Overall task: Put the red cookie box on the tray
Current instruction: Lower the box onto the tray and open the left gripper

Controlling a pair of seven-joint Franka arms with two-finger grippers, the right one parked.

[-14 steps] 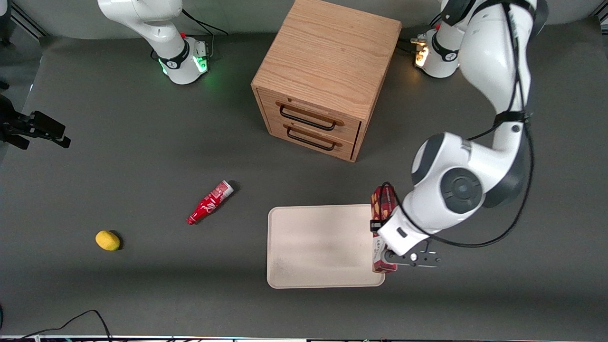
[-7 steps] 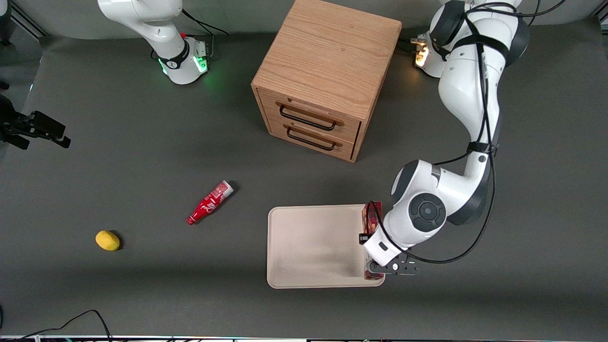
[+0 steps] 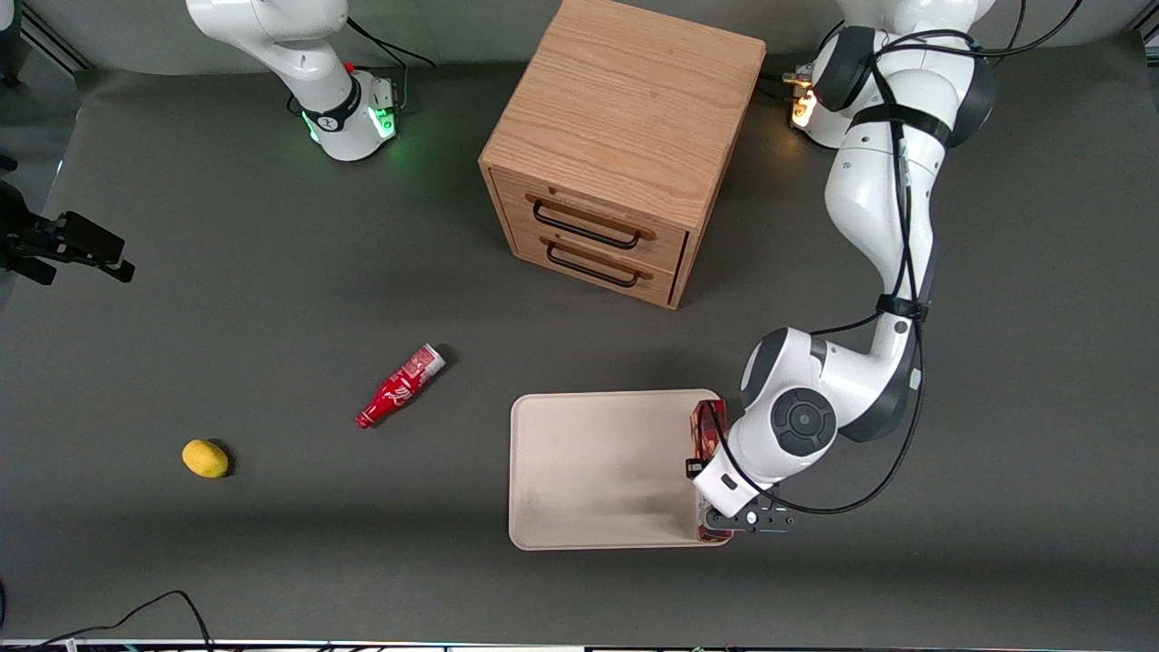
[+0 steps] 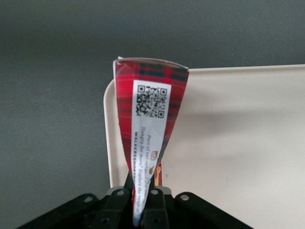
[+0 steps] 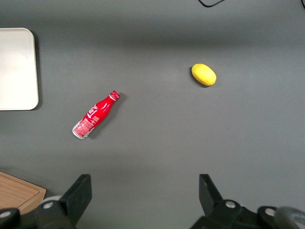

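Compared with a second ago, the left arm has folded in and come down, carrying the red cookie box (image 3: 709,431) from just outside the tray (image 3: 598,471) to over the tray's edge at the working arm's end. The box's upper end now shows just inside the tray's corner at about 1 o'clock from the tray's middle; earlier it stuck out past the rim. The elbow of the arm is also drawn closer to the tray than before.

Around the tray, a wooden drawer cabinet (image 3: 620,145) stands at about 12 o'clock, farther from the front camera and well apart. A red soda bottle (image 3: 399,386) lies on its side at about 9 o'clock from the tray, and a lemon (image 3: 205,458) lies farther out toward the parked arm's end of the table. None of them stands between the box and the tray; the tray's surface is bare.

The gripper (image 4: 141,200) is clenched on the cookie box (image 4: 149,126), its two fingers (image 4: 156,210) pinching the box's middle so hard that the cardboard is squeezed flat there. From the grip the box widens out toward its plaid end with the white label, reaching over the tray's (image 4: 248,143) rounded corner. Whether the box touches the tray cannot be told.
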